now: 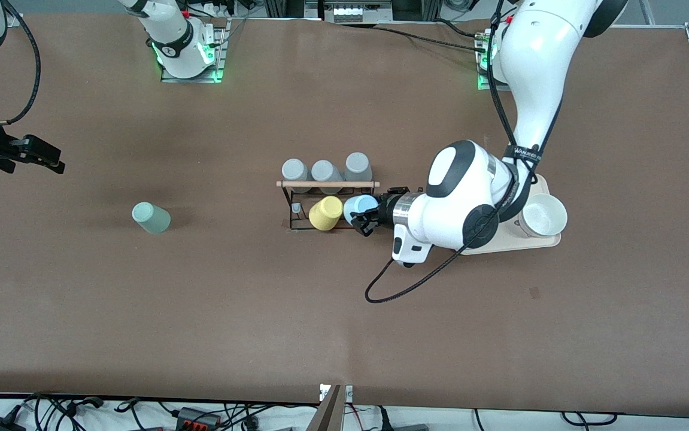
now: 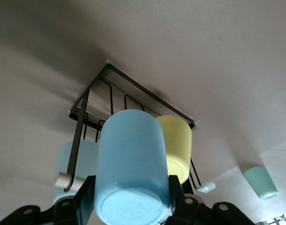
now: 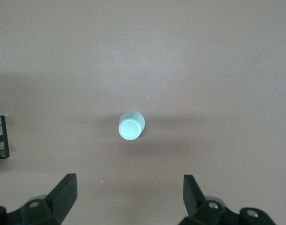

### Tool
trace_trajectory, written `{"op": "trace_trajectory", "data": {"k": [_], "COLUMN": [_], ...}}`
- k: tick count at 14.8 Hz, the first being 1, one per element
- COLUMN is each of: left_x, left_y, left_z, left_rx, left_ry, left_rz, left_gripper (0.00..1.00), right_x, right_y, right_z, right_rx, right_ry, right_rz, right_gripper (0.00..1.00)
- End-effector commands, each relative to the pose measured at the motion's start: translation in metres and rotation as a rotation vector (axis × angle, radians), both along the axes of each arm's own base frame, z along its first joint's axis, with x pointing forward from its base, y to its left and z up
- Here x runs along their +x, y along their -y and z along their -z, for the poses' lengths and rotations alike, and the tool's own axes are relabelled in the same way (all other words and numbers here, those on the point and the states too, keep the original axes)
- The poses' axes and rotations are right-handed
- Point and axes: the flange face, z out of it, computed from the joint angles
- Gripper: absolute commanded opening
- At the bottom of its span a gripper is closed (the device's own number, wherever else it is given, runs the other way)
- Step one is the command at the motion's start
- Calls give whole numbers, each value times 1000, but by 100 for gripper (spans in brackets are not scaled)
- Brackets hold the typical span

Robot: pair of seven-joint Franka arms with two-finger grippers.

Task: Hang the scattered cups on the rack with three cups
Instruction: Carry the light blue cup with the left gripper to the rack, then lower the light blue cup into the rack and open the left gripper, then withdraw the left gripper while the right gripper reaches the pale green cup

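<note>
Stretching across everything is the brown counter [image 1: 344, 311], carrying the things largest to smallest: the beige tray [image 1: 545, 242] with a white bowl [image 1: 543, 215] at the left arm's end, the rack [image 1: 327, 203] near the middle, then the cups. The left arm is reaching down at a slant so that the left gripper [image 2: 129, 199] is meeting the rack from its side; its fingers are pinching the light blue cup [image 2: 131, 164] across the body close to its base, with the mouth pointing toward the rack, which looks like the pose needed for slipping it onto a peg. That cup is sitting just beside the yellow cup [image 1: 326, 213], already tilted on its own peg. Three grey cups [image 1: 325, 170] are lining the side of the rack nearer the robots' bases, so the free places seem to be along the camera-facing row.

The right arm is waiting, holding the right gripper [image 3: 129, 197] above the counter with its fingers spread wide, looking down on the pale mint-green cup [image 1: 151, 217]. That cup is resting alone, well apart from the rack, toward the right arm's end.
</note>
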Motion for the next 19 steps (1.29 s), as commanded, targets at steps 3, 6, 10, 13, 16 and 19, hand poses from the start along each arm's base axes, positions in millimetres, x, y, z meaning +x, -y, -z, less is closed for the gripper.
{"op": "trace_trajectory", "data": {"k": [3,6,10,13,16,19], "left_x": [-11,-9,2,8,5,-16], "left_y": [17,13,-42,-124,-211,-242], "left_z": [17,7,-87,-155,-188,-253], "left_rx": [54,97,216,291,432,429], "left_ry": [8,48,158,168,130,245], "left_rz": [46,72,85,33,40,128], "left_gripper": [38,100,100,100,100,100], "right_x": [0,0,-1,-1,3,17], "right_y": [2,2,2,2,-5,-15], "right_z": [-3,-2,-1,2,9,56], "right_rx": [3,3,3,2,2,0], "right_ry": [5,2,-1,-12,-24,-110], "right_rz": [-6,-6,-6,-9,-18,-40], "right_gripper": [100,100,100,100,100,100]}}
